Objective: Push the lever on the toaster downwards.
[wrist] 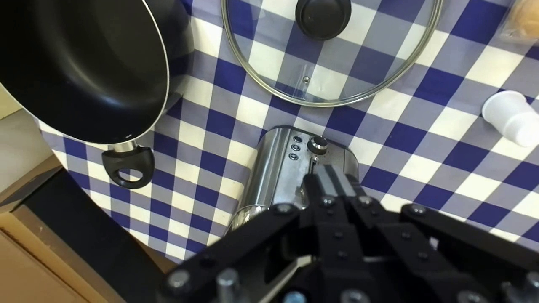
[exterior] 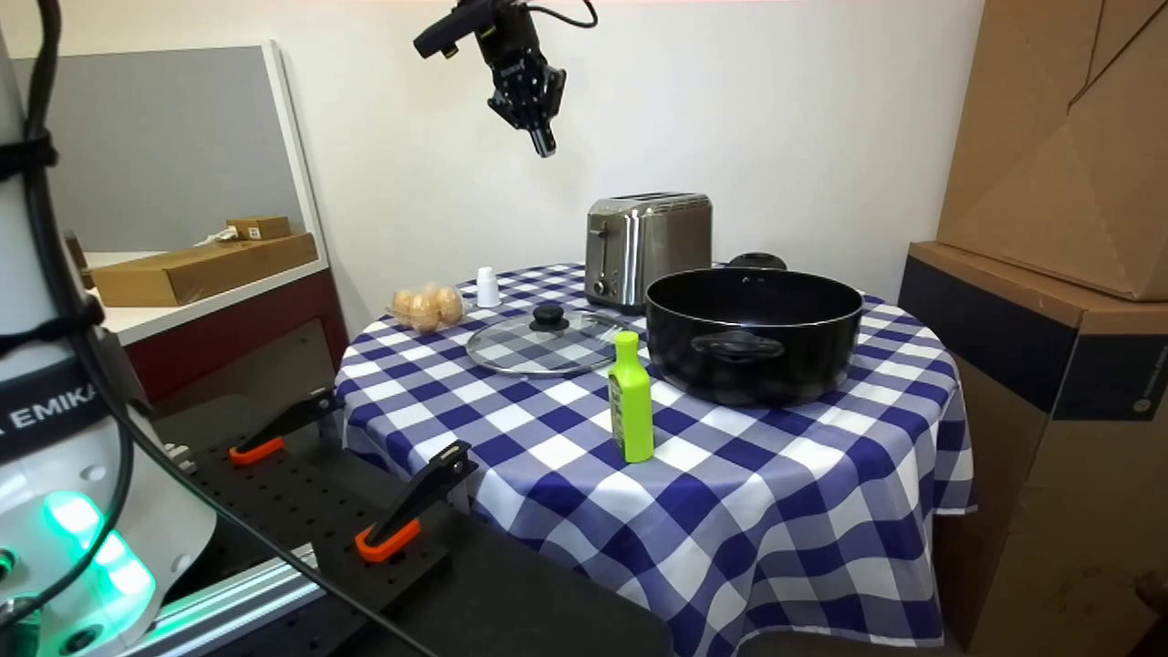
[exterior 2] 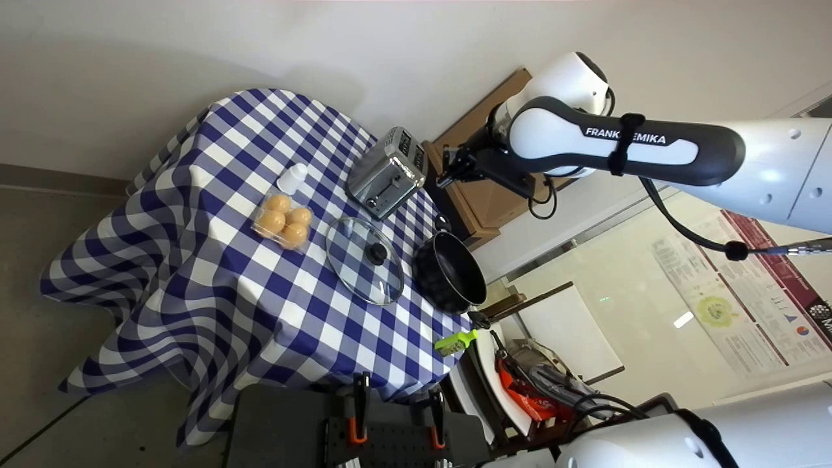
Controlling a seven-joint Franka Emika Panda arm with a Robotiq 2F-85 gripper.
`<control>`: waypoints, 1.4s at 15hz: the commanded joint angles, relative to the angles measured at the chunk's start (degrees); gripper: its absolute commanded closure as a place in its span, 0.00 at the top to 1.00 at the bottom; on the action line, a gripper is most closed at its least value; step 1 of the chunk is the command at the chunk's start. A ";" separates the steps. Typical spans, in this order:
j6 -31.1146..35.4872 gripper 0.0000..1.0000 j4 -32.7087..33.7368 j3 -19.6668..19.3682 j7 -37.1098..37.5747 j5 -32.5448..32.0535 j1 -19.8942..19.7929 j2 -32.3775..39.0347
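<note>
my gripper [exterior: 544,146] pinched narrow, higher than toaster [exterior: 646,251], apart; lever [exterior: 599,232] up. in both exterior views lid [exterior: 549,321] left of pot [exterior: 757,376].

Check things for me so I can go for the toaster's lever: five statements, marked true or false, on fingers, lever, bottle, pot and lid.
1. The fingers are closed together. True.
2. The lever on the toaster sits near the top of its slot. True.
3. The fingers are pressing the lever. False: they hang in the air, apart from the toaster.
4. The green bottle stands upright on the checkered cloth. True.
5. The pot is covered. False: the pot is open, and the glass lid lies on the cloth beside it.
</note>
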 commanded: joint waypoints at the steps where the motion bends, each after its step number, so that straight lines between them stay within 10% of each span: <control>1: 3.71 0.00 2.36 -0.44 6.56 -5.61 0.56 4.48; 21: 10.48 0.00 19.03 -10.42 10.48 -9.26 9.60 23.45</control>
